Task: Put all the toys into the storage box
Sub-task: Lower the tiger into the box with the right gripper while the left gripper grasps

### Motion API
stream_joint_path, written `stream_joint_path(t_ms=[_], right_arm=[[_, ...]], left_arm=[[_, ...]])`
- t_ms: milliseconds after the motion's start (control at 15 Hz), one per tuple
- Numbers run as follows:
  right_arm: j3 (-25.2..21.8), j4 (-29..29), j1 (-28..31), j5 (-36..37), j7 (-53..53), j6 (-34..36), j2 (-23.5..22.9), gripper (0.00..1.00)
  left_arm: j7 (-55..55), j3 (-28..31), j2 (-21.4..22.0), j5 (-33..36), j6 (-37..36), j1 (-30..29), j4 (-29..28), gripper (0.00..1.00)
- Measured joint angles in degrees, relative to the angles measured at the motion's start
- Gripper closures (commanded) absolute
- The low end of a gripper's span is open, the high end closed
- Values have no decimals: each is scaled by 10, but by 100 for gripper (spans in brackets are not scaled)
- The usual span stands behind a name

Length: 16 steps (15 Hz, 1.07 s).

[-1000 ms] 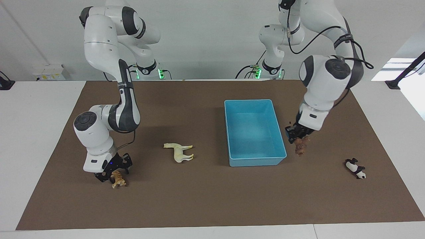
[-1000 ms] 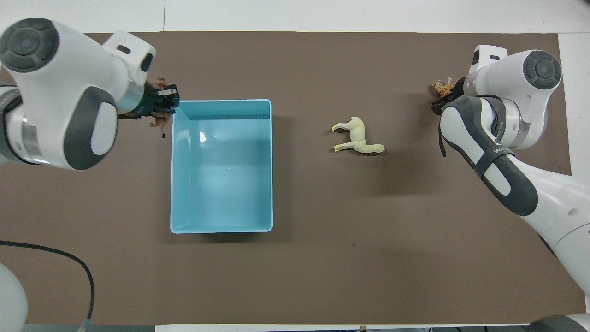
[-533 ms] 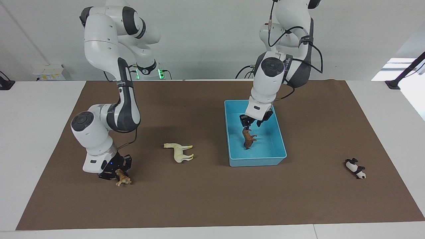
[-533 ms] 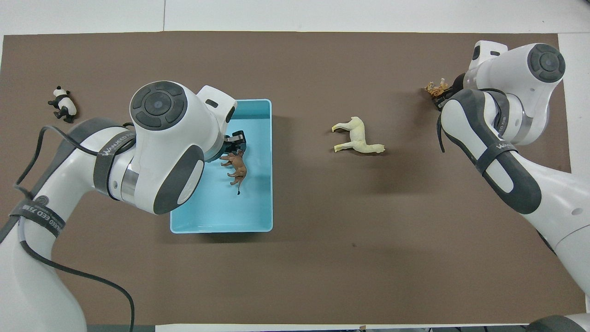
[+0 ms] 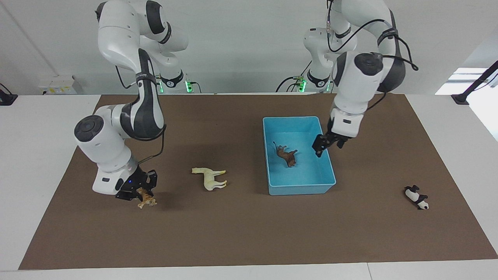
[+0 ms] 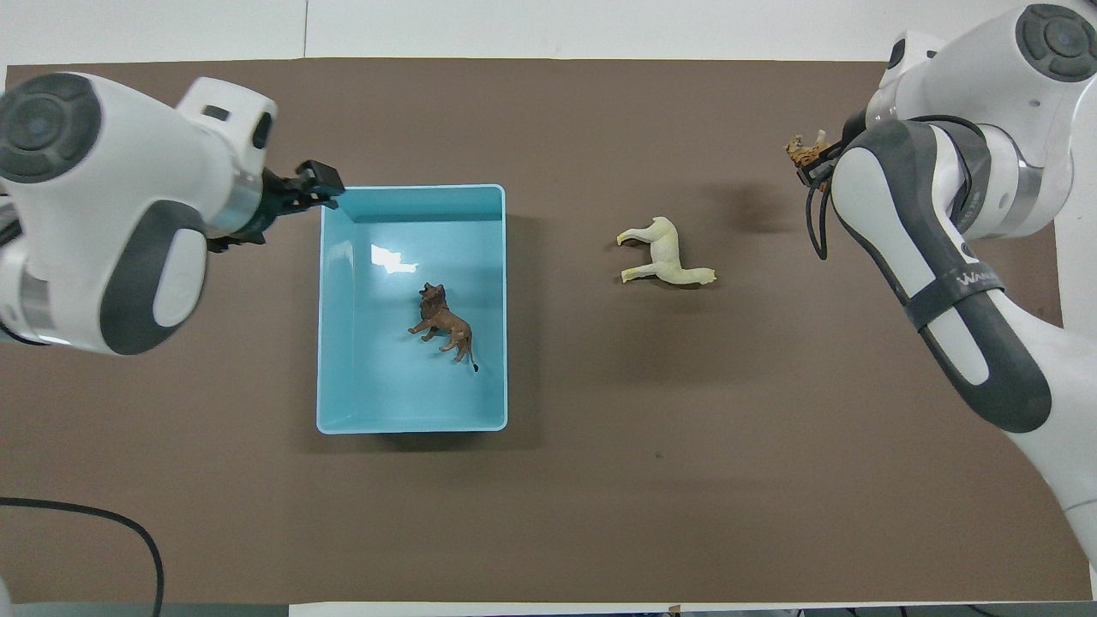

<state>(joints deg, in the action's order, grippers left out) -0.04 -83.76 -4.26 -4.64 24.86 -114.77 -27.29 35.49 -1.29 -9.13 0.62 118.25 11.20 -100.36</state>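
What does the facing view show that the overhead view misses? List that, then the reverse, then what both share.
Only the facing view: the panda on the mat, toward the left arm's end; overhead, that arm hides it. Only the overhead view: no toy. Both: a black cable by the left arm, the lion lying in the blue box, the horse on the mat, the open left gripper over the box's rim, the right gripper shut on the tiger.

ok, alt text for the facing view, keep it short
A brown lion lies in the blue storage box, with the left gripper open above the box's wall. The right gripper is shut on an orange tiger, lifted well off the brown mat; a cream horse and a panda lie on the mat.
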Motion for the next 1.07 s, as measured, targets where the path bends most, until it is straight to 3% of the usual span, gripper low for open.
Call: stream_joint_path(t_ms=[200, 400, 667, 867, 933, 1000, 1067], right_arm=[[1, 54, -99, 17, -198, 118, 41, 100], [2, 96, -220, 32, -399, 143, 40, 100], [1, 116, -362, 44, -565, 132, 16, 100], [1, 115, -417, 57, -628, 81, -24, 100], [0, 113, -426, 58, -646, 60, -39, 70], [0, 111, -431, 58, -666, 41, -53, 5], [0, 110, -434, 58, -687, 29, -62, 0]], left_arm=[[-35, 2, -14, 0, 66, -132, -2, 0], [-60, 2, -59, 0, 157, -220, -12, 0], [-89, -3, -141, 3, 253, -232, -20, 0], [-133, -3, -186, 49, 282, -236, -4, 0], [-136, -3, -191, 64, 281, -238, 5, 0], [-140, -2, -195, 73, 281, -240, 13, 0], [-148, -2, -197, 77, 281, -244, 19, 0]])
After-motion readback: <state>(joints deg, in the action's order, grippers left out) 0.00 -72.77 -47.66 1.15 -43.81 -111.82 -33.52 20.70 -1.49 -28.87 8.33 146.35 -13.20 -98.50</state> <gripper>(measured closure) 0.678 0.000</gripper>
